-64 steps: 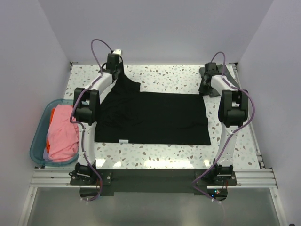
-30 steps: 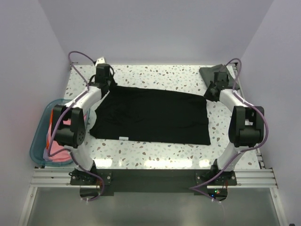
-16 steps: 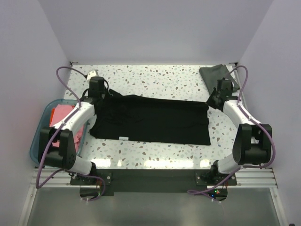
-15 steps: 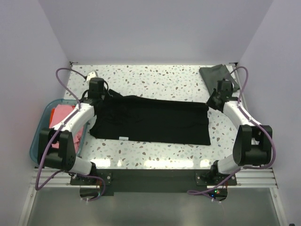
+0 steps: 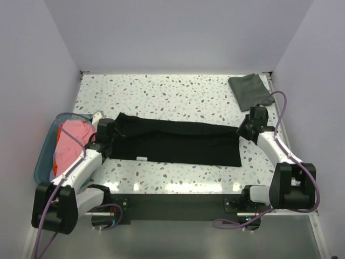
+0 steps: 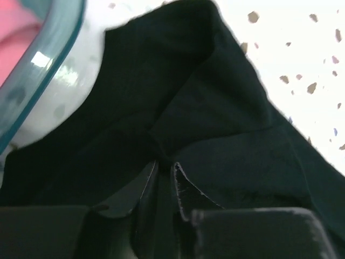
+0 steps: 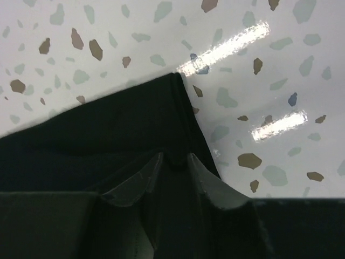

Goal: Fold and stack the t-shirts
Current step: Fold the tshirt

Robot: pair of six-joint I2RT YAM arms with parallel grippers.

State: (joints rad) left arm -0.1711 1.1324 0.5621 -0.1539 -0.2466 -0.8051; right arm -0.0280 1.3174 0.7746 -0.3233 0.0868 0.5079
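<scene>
Black t-shirt (image 5: 178, 141) folded across speckled table (image 5: 161, 91), left gripper (image 6: 164, 163) and right gripper (image 7: 174, 156) on its ends, can't tell if gripping; teal tub (image 6: 48, 54) left edge, grey-green shirt (image 5: 248, 85) far-right corner.

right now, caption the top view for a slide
left claw and right claw at the ends of a folded black shirt

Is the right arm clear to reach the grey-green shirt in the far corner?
Probably yes: only bare table lies between the right pincer and the grey-green shirt, though its tips are on the black shirt corner.
</scene>
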